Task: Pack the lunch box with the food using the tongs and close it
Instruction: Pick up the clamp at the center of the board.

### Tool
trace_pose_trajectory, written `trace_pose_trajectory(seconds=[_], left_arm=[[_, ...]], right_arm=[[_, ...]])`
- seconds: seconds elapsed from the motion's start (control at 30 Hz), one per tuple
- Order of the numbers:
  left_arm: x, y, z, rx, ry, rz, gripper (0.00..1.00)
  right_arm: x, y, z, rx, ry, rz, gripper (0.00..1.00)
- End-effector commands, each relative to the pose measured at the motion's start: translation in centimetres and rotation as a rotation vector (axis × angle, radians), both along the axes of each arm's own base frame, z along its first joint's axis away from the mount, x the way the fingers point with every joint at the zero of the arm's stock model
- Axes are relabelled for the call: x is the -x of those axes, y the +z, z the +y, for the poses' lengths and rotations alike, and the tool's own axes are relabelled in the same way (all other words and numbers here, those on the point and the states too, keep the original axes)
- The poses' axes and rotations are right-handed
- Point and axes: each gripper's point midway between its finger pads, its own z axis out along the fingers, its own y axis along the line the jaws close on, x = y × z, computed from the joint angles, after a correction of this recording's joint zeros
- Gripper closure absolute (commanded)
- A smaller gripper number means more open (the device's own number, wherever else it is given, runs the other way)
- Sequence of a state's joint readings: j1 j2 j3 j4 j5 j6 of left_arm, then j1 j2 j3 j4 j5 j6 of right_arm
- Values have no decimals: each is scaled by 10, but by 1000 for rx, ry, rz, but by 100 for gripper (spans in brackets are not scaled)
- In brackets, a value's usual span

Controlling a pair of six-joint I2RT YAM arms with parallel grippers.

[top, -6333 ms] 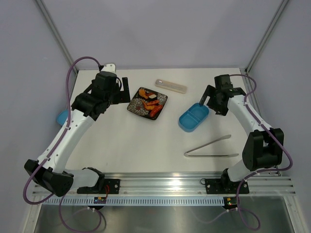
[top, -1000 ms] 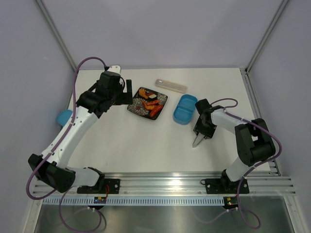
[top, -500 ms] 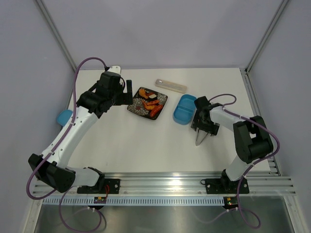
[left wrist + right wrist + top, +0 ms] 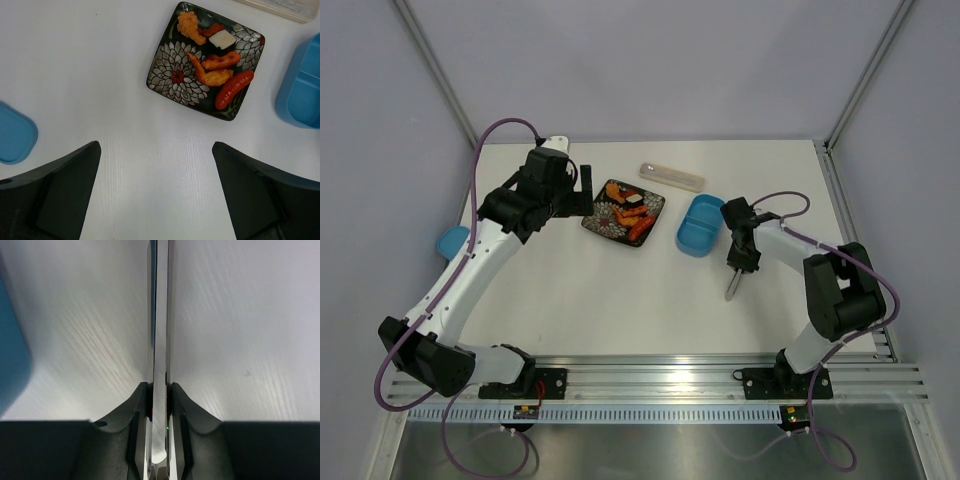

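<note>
The silver tongs point(image 4: 160, 315) are pinched flat between my right gripper's point(image 4: 160, 395) fingers, both arms pressed together. In the top view the right gripper point(image 4: 740, 258) is shut on the tongs point(image 4: 733, 288), just right of the open light-blue lunch box point(image 4: 700, 228); their joined end points toward the table's near edge. The food point(image 4: 217, 61) lies on a black patterned plate point(image 4: 175, 75): orange pieces, a pale block point(image 4: 221, 38), a red sausage point(image 4: 234, 89). My left gripper point(image 4: 155, 146) hangs open above bare table, left of the plate point(image 4: 603, 222). The blue lid point(image 4: 450, 241) rests at the far left edge.
A long translucent case point(image 4: 672, 177) lies behind the plate and box. The lunch box's edge point(image 4: 10, 355) shows at the left of the right wrist view. Frame posts stand at the back corners.
My right gripper has opened and then shut again on the tongs within the last second, squeezing their arms together, and the tongs now point more straight toward the near edge. The left arm has not moved.
</note>
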State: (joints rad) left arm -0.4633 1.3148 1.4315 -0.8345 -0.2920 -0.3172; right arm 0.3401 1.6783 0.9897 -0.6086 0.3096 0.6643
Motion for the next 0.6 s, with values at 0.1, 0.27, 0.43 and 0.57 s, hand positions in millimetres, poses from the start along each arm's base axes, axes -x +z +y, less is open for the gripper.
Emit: trace_pose_trajectory(seconds=[0.1, 0.27, 0.43, 0.57], left_arm=[[-6, 18, 0, 15, 2, -59, 1], [-12, 23, 8, -29, 31, -76, 1], [-16, 35, 15, -39, 70, -120, 1], [-20, 35, 17, -40, 96, -115, 1]], right_arm=[[19, 75, -20, 58, 112, -58, 78], [3, 163, 15, -71, 357, -111, 76], [0, 218, 62, -221, 532, -83, 72], [-7, 238, 104, -254, 644, -44, 69]])
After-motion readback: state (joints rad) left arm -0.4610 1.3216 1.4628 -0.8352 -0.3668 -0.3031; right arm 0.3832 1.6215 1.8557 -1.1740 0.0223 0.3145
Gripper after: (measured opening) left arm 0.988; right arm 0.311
